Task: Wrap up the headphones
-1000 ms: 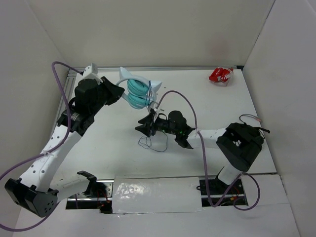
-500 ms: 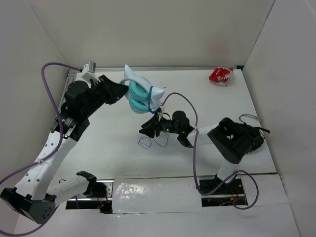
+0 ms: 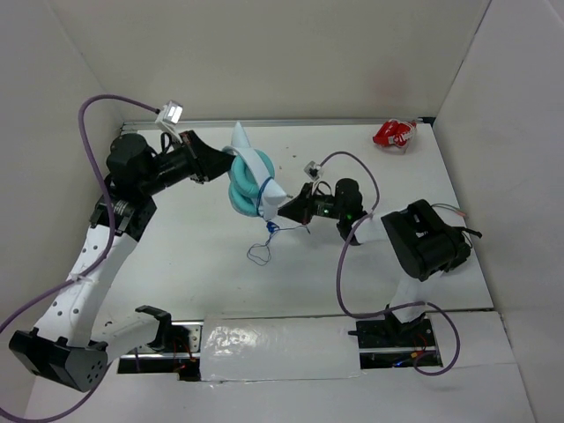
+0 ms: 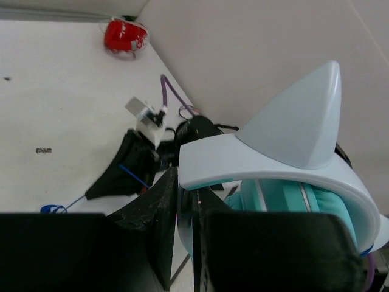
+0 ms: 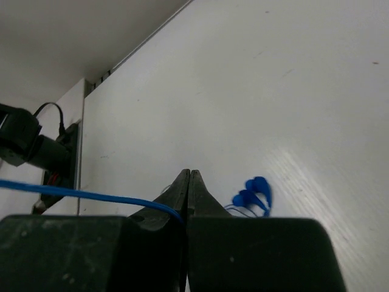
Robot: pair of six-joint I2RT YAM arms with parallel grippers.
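The headphones [image 3: 249,181] have teal ear cups, a white headband with pointed ears and a thin dark-blue cord [image 3: 261,250]. My left gripper [image 3: 218,166] is shut on the headband and holds the headphones tilted above the table. In the left wrist view the headband [image 4: 273,164] and a teal cup [image 4: 292,204] fill the right side, with the headband's edge pinched between my jaws [image 4: 188,210]. My right gripper [image 3: 284,210] sits just right of the ear cups, shut on the cord [image 5: 73,194]. A small bunch of cord [image 5: 252,193] lies on the table beyond its fingertips [image 5: 188,177].
A small red and white object [image 3: 394,135] lies at the far right corner, also in the left wrist view [image 4: 124,36]. White walls enclose the table on three sides. The right arm's purple cable [image 3: 348,264] loops over the table.
The left arm has turned and raised the headphones, so the headband now points up. The right gripper has moved right and closer to the ear cups with the cord; the loose cord loop shifted.
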